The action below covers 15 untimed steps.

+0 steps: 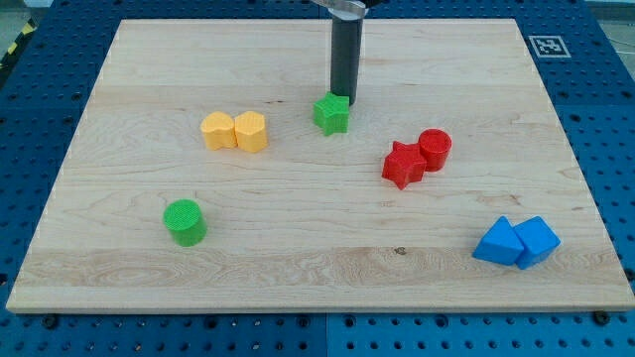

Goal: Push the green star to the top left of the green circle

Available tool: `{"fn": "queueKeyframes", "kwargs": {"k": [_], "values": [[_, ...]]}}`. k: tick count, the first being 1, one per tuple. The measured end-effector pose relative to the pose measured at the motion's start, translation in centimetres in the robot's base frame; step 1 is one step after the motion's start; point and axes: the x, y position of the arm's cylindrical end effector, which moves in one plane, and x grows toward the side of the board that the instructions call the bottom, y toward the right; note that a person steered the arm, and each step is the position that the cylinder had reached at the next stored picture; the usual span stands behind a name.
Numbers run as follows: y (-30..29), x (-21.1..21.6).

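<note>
Near the view's top centre, my tip [348, 100] comes down on the wooden board [298, 268] right at the upper right edge of the green star [331, 113], touching it or nearly so; the exact contact is hard to make out because the star's top hides the very end of the rod. The rod has no jaws to open or close, so it holds nothing, and its upper part is cut off by the view's top edge, where only a bit of a metal collar shows. To the view's left of the star, well apart, sit two yellow blocks touching each other: a yellow heart-like block [218, 130] and a yellow hexagon [251, 131]. To the view's right and lower, a red star [403, 165] touches a red cylinder [435, 148]. The green circle [185, 220] stands alone toward the view's lower left, far from the green star, which lies to its upper right. At the view's lower right, a blue triangle [498, 241] and a blue cube-like block [537, 239] press together; their exact shapes are hard to tell.
</note>
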Motion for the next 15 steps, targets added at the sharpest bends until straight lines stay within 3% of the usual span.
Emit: {"fn": "queueKeyframes", "kwargs": {"k": [4,6,11,15], "values": [[-0.1,7.1],[-0.6,7.6],[-11.6,8.7],[-14.6,9.1]]}}
